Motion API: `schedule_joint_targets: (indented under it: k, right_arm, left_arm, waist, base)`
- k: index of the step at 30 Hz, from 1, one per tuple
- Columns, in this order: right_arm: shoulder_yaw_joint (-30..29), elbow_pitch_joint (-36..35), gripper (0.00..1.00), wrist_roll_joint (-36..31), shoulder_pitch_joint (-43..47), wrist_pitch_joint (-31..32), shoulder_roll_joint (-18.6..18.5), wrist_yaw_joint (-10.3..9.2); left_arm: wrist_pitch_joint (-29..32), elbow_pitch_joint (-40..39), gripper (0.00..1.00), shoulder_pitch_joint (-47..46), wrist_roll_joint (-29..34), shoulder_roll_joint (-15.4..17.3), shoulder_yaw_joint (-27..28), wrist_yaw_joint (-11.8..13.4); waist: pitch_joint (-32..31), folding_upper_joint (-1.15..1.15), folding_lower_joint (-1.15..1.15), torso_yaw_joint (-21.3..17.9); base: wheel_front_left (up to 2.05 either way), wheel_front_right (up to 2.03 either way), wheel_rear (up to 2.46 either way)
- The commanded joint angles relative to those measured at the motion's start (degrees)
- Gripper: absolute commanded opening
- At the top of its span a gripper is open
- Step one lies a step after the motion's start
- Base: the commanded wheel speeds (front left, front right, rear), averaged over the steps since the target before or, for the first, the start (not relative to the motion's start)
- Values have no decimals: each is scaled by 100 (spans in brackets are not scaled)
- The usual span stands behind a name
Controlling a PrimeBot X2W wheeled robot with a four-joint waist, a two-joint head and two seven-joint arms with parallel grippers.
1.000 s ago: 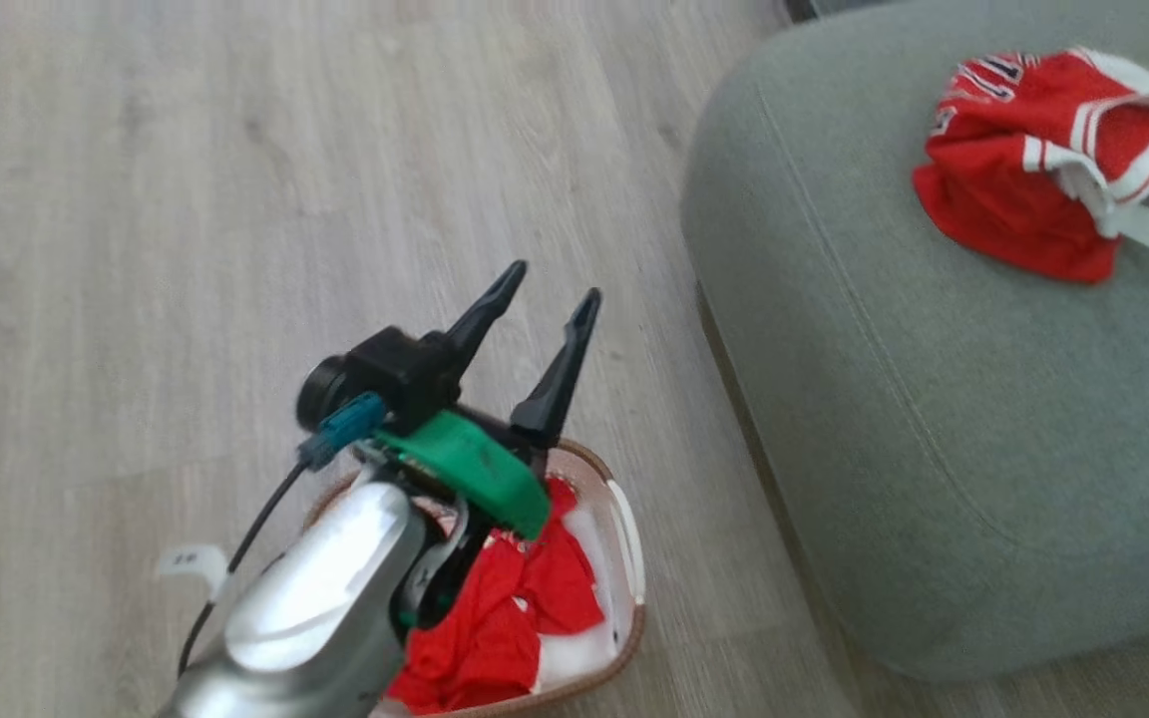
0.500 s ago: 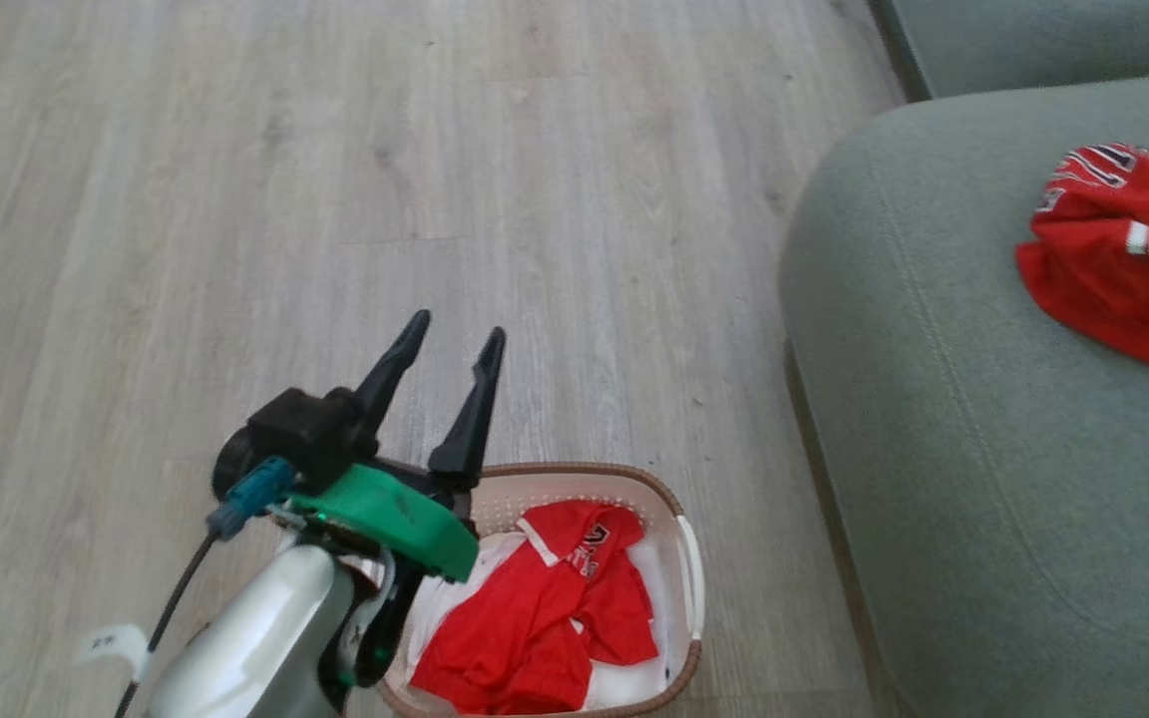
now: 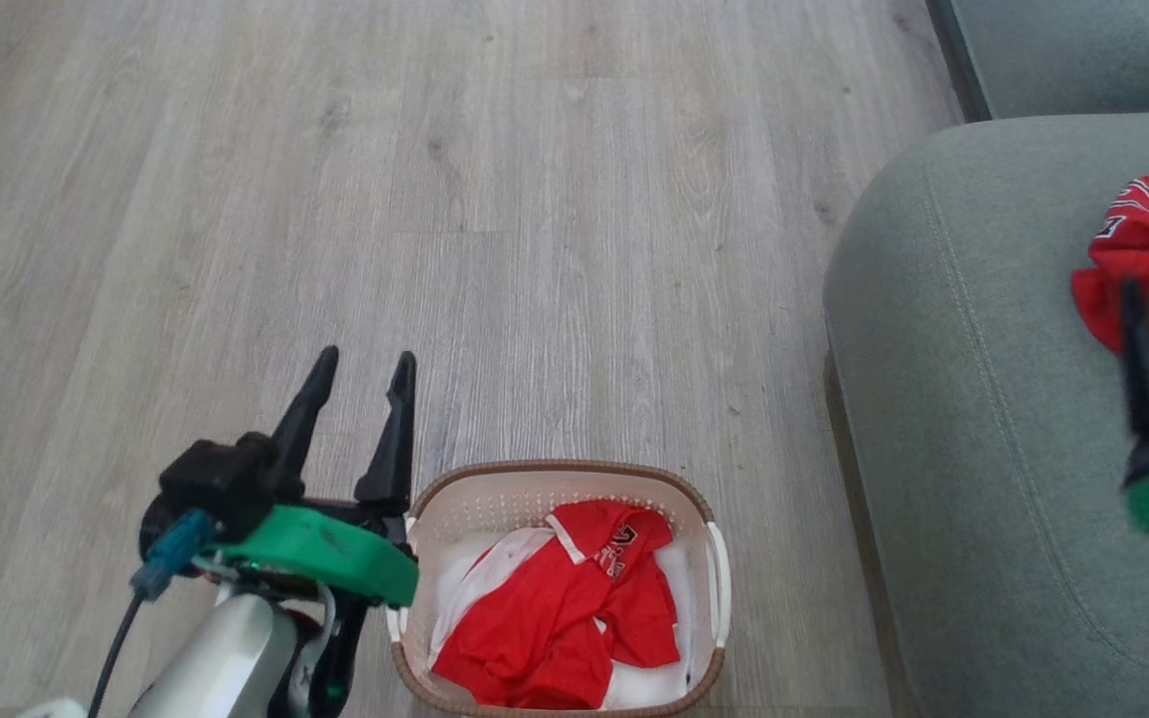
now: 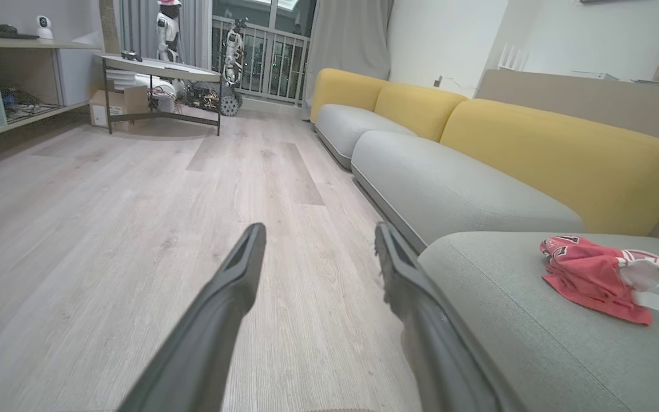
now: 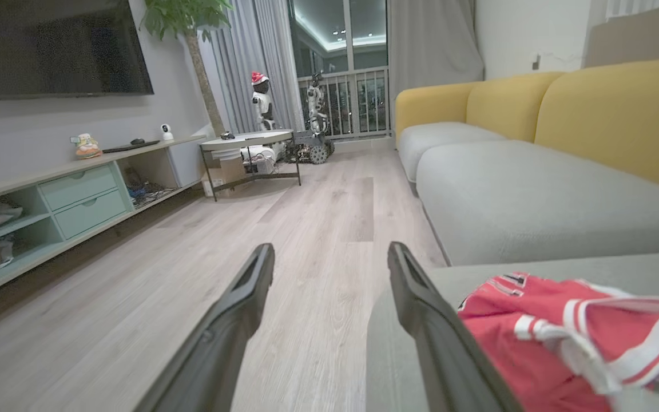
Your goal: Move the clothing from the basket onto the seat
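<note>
The white perforated basket [image 3: 559, 467] with a brown rim stands on the floor. Crumpled red clothing [image 3: 555, 628] with white trim lies inside it. Just left of the basket my left gripper [image 3: 365, 355] hovers open, holding nothing, its fingers pointing away over the floor [image 4: 319, 226]. To the right is the grey-green seat [image 3: 973, 449], with another red jersey [image 3: 1148, 264] on it [image 4: 587, 277]. My right gripper [image 5: 330, 247] is open and holds nothing. It hovers over the seat's near edge, just left of that jersey [image 5: 535, 337]. One of its dark fingers [image 3: 1141, 369] shows blurred at the head view's right edge.
Pale wood floor [image 3: 535, 199] stretches ahead and to the left. A second grey cushion [image 3: 1083, 50] adjoins the seat, with yellow backrests [image 4: 558, 154] behind. Far off stand a round table [image 5: 246, 140], a low shelf unit [image 5: 78, 194] and a TV [image 5: 55, 46].
The head camera has panned, bringing the whole basket into view. My left gripper has gone from above the basket to its left side. My right gripper's finger now shows at the right edge.
</note>
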Motion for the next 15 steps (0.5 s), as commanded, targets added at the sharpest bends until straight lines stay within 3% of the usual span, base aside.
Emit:
schedule_joint_targets:
  k: [1,8,15]
  right_arm:
    - [-68,-262,100,-103,49,-52,-38,-1]
    - [-460,-1072,100,-869,847,-53,868,-1]
    - [-328,-1577,100,-1543,1275,-53,1500,-1]
  left_arm:
    - [-70,-234,100,-147,100,66,307,14]
    - [-71,-411,100,217,632,-169,768,-65]
    - [-72,-410,100,530,1210,-505,1196,-229]
  waist:
    - [-4,0,0,23]
    - [-20,0,0,114]
    - [-59,0,0,115]
  base:
    - [0,0,0]
    - [0,0,0]
    - [0,0,0]
